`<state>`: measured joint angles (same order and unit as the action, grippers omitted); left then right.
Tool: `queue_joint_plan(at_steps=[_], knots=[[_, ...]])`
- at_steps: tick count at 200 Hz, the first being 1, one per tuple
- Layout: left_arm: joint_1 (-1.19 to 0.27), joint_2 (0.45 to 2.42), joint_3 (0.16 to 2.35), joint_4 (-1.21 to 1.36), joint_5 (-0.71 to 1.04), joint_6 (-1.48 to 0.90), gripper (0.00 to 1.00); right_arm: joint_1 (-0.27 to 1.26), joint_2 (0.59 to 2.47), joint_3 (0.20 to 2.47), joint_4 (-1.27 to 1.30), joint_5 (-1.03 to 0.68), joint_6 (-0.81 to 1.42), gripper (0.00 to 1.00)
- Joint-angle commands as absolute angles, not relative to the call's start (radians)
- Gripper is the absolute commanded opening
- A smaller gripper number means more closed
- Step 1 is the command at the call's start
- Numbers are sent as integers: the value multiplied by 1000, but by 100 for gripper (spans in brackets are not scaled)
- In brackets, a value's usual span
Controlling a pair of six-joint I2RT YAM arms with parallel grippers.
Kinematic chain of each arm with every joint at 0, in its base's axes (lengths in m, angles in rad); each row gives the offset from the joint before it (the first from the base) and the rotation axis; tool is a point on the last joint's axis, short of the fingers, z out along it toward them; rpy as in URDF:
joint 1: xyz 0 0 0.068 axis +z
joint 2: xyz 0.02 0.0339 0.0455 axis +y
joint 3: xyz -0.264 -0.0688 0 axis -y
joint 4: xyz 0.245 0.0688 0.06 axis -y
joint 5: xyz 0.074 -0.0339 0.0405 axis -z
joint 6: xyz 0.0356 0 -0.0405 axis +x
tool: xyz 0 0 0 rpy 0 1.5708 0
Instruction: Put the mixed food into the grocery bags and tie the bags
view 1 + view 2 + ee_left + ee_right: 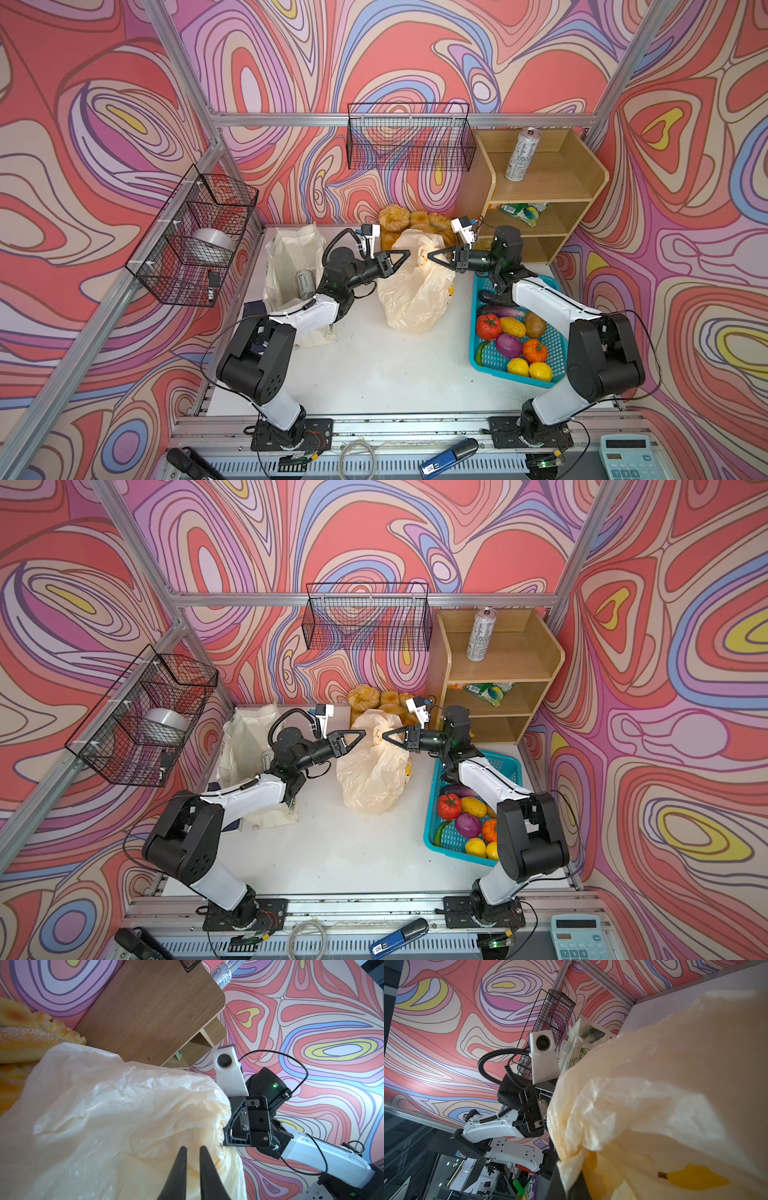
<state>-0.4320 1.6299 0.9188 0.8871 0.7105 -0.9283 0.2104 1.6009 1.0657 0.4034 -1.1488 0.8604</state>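
Thin cream banana-print plastic bag (411, 299) mid-tabletop, untied; right end effector (430, 257) clamped on its mouth, left end effector (192, 1148) narrowly apart beside. Silver can (304, 282) inside off-white cloth tote (291, 253). Yellow lemons (530, 369) unpacked in teal basket (492, 359).

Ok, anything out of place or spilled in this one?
Nothing spilled or damaged. Only the cloth tote looks untidy: it sags crumpled, partly under the left arm, with a drink can inside. The right gripper pinches the top of the plastic bag.
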Motion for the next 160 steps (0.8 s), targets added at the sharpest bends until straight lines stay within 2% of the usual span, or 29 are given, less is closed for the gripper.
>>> queue_joint_plan(at_steps=[1,83,160], knots=[[-434,1613,902,911,752,-932,12,203,1602,1060,409,-1138,849,0],[-507,1690,909,1135,811,-1016,10,196,1603,1049,420,-1136,858,0],[-518,1749,866,1152,725,-994,5,194,1596,1047,423,-1141,861,0]])
